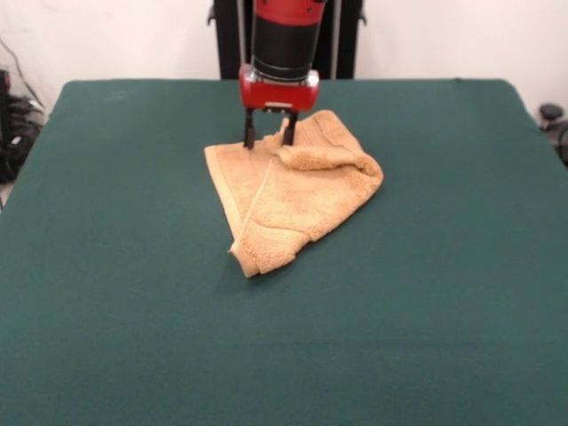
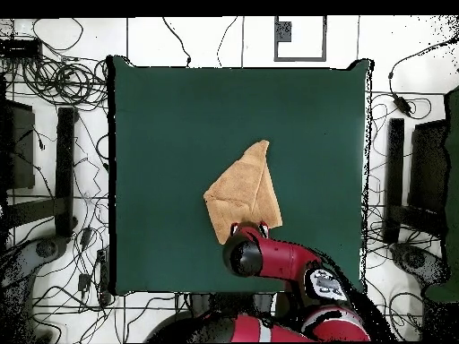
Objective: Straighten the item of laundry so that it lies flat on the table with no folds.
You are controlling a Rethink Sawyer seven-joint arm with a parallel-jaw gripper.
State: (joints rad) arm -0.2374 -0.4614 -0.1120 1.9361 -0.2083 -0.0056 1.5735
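End effector [image 1: 269, 138] open over folded, roughly triangular towel [image 1: 297, 191].

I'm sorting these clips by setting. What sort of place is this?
Most likely a robotics lab, not a home: a red arm's end effector works a towel on a green cloth-covered table, with cables strewn over the white floor around it.

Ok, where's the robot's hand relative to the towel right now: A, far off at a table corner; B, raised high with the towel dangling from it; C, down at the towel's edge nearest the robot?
C: in the front view the hand stands at the far edge of the folded towel, which lies bunched on the table.
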